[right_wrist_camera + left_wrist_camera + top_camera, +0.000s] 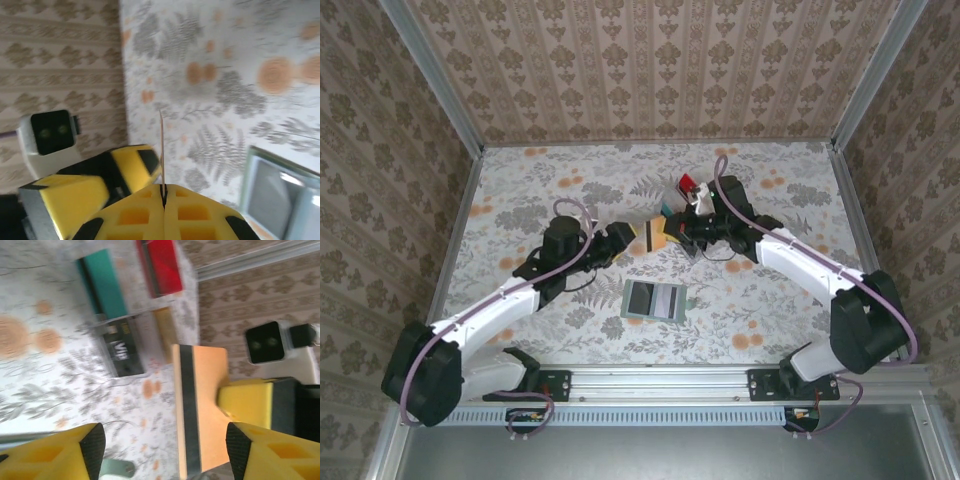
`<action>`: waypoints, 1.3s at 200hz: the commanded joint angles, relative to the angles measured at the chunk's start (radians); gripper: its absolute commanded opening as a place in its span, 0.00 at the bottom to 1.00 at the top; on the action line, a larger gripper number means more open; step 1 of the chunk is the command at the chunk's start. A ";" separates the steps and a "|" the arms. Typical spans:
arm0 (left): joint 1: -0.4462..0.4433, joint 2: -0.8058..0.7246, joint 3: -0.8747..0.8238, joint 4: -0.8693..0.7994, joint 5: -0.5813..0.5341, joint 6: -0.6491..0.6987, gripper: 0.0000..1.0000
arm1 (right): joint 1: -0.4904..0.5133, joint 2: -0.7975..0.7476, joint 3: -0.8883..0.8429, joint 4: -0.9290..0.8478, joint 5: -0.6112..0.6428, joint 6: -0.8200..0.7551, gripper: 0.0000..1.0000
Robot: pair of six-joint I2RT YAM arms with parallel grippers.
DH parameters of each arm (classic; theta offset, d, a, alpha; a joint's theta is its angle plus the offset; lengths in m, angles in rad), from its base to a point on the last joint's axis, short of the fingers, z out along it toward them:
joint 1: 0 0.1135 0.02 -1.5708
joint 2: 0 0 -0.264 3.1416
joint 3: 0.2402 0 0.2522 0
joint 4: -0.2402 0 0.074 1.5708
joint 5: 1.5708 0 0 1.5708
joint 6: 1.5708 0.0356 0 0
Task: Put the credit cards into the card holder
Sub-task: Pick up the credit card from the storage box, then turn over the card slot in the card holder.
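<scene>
The right gripper (164, 192) is pinched tight on a tan-orange card (200, 410) with a dark stripe along one long edge. In its own wrist view the card stands edge-on, rising as a thin line from the seam between the closed yellow fingers. The left gripper (162, 447) faces it from the other side with its fingers spread wide. The card reaches toward that gap, but stops just short of the fingertips. From above, the two grippers meet over the middle of the floral surface (770, 300), with the card held between them above it. The card holder (655, 300) lies open and flat on the surface nearer the arm bases, apart from both grippers, its inner pockets facing up. Beyond the held card sits a clear tray (131, 315) with a teal card (105, 285), a red card (164, 265) and a dark card (122, 347) printed with pale letters.
</scene>
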 commanded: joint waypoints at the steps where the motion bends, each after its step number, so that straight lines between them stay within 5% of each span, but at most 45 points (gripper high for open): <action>1: -0.005 -0.021 0.048 -0.275 -0.108 0.134 0.73 | 0.058 -0.094 0.020 -0.298 0.316 -0.083 0.05; 47: -0.056 0.040 0.019 -0.379 -0.173 0.230 0.77 | 0.177 -0.170 -0.171 -0.297 0.495 -0.055 0.04; 131: -0.161 0.176 0.002 -0.360 -0.232 0.258 0.74 | 0.215 -0.193 -0.420 -0.038 0.455 0.036 0.04; 260: -0.214 0.323 0.014 -0.324 -0.226 0.265 0.63 | 0.221 -0.116 -0.462 0.045 0.441 0.073 0.05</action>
